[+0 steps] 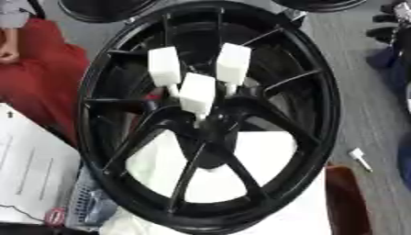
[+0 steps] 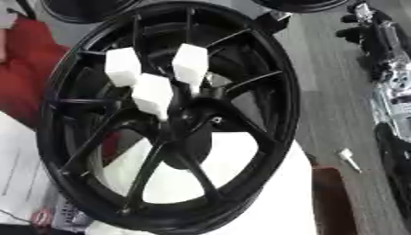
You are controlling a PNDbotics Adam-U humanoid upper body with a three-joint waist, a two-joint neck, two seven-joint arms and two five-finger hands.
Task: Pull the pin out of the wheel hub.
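Most of the robot's right hand (image 2: 363,26) can be seen, black, up at the top right edge and well apart from everything; open or closed can't be told, tbh. The left one isn't seen at all. Nearest, a white printed paper sheet (image 1: 32,165) is laid at the left, and a white flat pad (image 1: 273,151) is seen under the big black spoked alloy wheel hub (image 1: 321,92). A small loose white peg (image 1: 359,158) is left on the grey surface to its right. Three white block-headed pins (image 1: 197,94) are stuck in the hub centre. Red cloth (image 1: 40,69) is bunched far left.
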